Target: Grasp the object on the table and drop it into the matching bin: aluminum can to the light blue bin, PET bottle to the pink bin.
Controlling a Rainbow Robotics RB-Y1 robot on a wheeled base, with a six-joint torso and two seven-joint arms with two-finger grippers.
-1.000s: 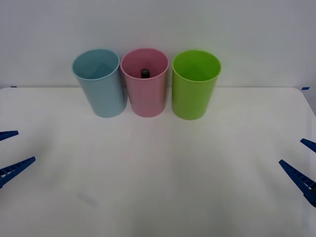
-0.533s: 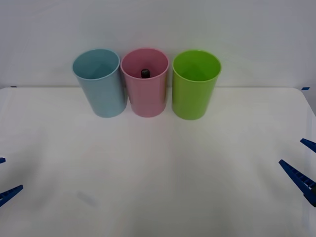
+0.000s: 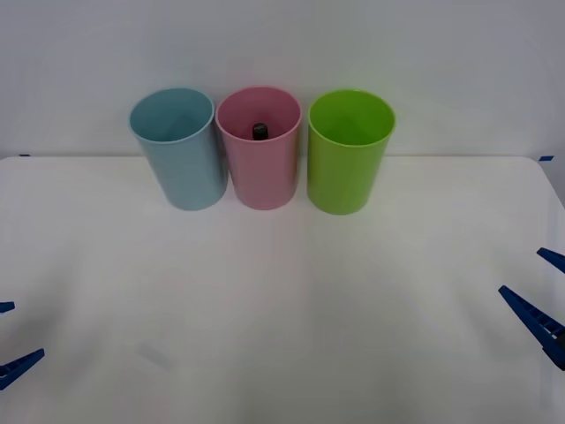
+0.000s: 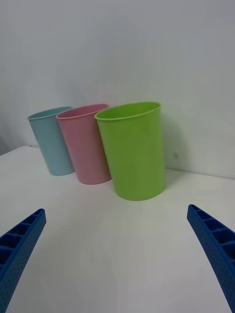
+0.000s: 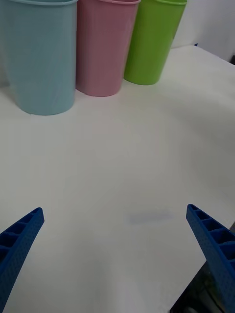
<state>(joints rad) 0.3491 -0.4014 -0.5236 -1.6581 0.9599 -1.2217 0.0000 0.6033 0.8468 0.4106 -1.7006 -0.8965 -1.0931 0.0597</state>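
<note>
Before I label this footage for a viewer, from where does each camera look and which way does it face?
Front view: above the arms, looking down the table at three bins; the left gripper and right gripper at the edges.
Right wrist view: low, facing the green bin; open blue jaws.
Left wrist view: low, facing the light blue bin; open blue jaws.
Shared: the pink bin, its bottle seen from the front.

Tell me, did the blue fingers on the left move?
Yes. The left gripper has pulled back toward the robot, away from the light blue bin, sliding down the table's left edge.
</note>
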